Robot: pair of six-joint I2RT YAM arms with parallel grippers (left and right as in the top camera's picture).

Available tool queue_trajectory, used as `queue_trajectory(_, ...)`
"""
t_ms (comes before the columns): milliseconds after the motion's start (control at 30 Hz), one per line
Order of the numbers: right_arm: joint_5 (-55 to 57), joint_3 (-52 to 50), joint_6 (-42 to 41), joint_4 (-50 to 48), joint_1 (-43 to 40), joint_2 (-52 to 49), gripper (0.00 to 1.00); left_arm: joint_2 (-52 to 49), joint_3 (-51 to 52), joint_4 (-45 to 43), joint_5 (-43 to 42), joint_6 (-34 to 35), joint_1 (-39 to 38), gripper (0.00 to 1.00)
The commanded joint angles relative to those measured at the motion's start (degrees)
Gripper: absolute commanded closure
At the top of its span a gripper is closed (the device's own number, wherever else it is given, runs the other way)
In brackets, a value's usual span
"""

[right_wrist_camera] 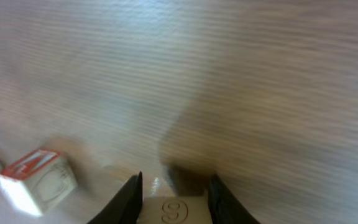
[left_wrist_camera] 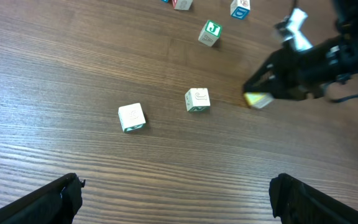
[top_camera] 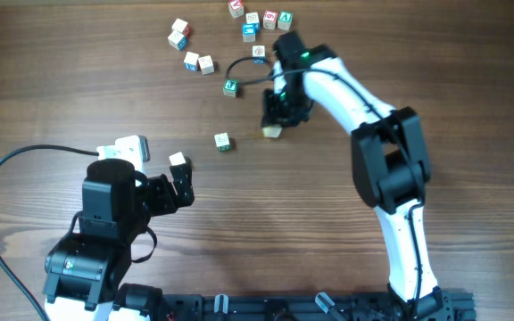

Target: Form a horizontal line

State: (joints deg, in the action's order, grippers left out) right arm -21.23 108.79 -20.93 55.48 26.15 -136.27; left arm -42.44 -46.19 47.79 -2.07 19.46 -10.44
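Note:
My right gripper (top_camera: 277, 119) is shut on a pale wooden cube (top_camera: 273, 132), which sits on or just above the table. In the right wrist view the cube (right_wrist_camera: 173, 210), with a round engraved mark on top, fills the gap between my right gripper's (right_wrist_camera: 173, 196) black fingers. Seen from the left wrist, the same held cube (left_wrist_camera: 258, 99) is at the right. My left gripper (top_camera: 154, 169) stands wide open and holds nothing; a white cube (top_camera: 178, 160) lies just ahead of it. Another green-marked cube (top_camera: 222, 141) lies between the two. No horizontal line shows; the cubes lie apart.
Several letter cubes lie scattered at the back (top_camera: 257, 22), with a green J cube (top_camera: 230, 86) nearer. A red-faced cube (right_wrist_camera: 36, 180) lies left of my right gripper. A black cable (top_camera: 248, 71) loops beside the right arm.

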Motion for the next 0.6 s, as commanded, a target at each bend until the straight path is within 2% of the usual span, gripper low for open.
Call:
queue_trajectory(0,1.29,-3.17,2.95,-3.76,3.28,1.79,0.94,0.2,-0.22,-0.13,-0.7,0.52,0.07,0.0)
queue_trajectory(167,1.25,-3.96,2.97,-6.27,5.99,1.68,0.92,0.2,-0.22,-0.13,-0.7,0.52,0.07,0.0)
queue_trajectory(333,0.2,-3.96,5.95,-6.84,7.1,1.68,0.87,0.2,-0.22,-0.13,-0.7,0.52,0.07,0.0)
queue_trajectory(433,0.44,-3.96,5.92,-7.13,7.1,1.68,0.69,0.2,-0.22,-0.46,-0.7,0.52,0.07,0.0)
queue_trajectory(500,0.96,-3.96,5.9,-7.85,7.04,1.68,0.4,0.2,-0.22,-0.46,-0.72,0.52,0.07,0.0)
queue_trajectory(567,2.19,-3.96,5.73,-8.59,6.99,1.68,0.35,0.2,-0.22,-0.37,-0.72,0.5,0.07,0.0)
